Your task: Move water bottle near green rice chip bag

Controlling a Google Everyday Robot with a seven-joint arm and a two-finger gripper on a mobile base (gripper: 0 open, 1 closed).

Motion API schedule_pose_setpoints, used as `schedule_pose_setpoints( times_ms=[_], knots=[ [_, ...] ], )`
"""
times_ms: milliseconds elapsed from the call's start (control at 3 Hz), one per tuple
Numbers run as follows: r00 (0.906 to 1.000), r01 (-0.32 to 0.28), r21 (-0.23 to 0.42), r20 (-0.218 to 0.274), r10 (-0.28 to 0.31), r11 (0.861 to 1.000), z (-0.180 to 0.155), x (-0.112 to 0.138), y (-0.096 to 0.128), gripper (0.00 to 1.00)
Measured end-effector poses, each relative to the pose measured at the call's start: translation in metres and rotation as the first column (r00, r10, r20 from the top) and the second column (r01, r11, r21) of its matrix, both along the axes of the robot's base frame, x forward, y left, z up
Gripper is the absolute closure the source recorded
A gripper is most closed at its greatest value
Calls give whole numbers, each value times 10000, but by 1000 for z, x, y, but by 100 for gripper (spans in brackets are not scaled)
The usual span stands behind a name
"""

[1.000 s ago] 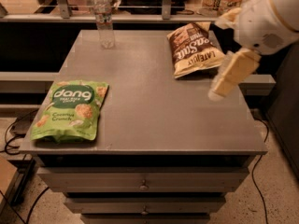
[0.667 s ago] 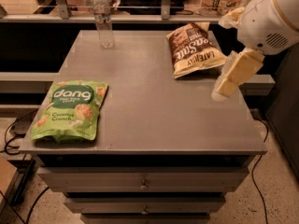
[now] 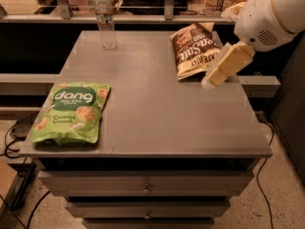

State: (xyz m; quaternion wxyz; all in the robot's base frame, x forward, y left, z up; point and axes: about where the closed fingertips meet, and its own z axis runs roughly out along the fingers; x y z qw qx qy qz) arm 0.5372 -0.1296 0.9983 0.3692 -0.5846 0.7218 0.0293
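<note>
I see the small clear plastic water bottle point(image 3: 106, 20) with its white cap standing upright at the far left corner of the flat grey table top point(image 3: 152, 104), long axis vertical, cap pointing straight up, a thin dark label band round its middle. The flat bright green rice chip bag point(image 3: 70, 111) with white "dang" lettering lies face up at the near left edge, well apart from the bottle; its long axis runs from near to far, leaning a little to the right, the lettering at the far end. Bare table lies between bottle and bag. On the far right a brown-and-cream chip bag point(image 3: 193, 51) lies flat, its top toward the back. My cream-coloured gripper point(image 3: 208, 81) hangs at the right side, tilted down and to the left, its tip just beside that brown bag's near corner, well apart from the bottle. It is released; it grasps nothing. Grey drawers point(image 3: 143, 190) sit below the top.
</note>
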Motion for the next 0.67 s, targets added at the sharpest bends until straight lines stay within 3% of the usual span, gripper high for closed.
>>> schedule_pose_setpoints(
  times_ms=[333, 667],
  knots=[
    [9971, 149, 988, 724, -221, 9950, 1, 33, 17, 0],
    [9912, 100, 2061, 1272, -369, 9785, -2, 73, 39, 0]
  ],
)
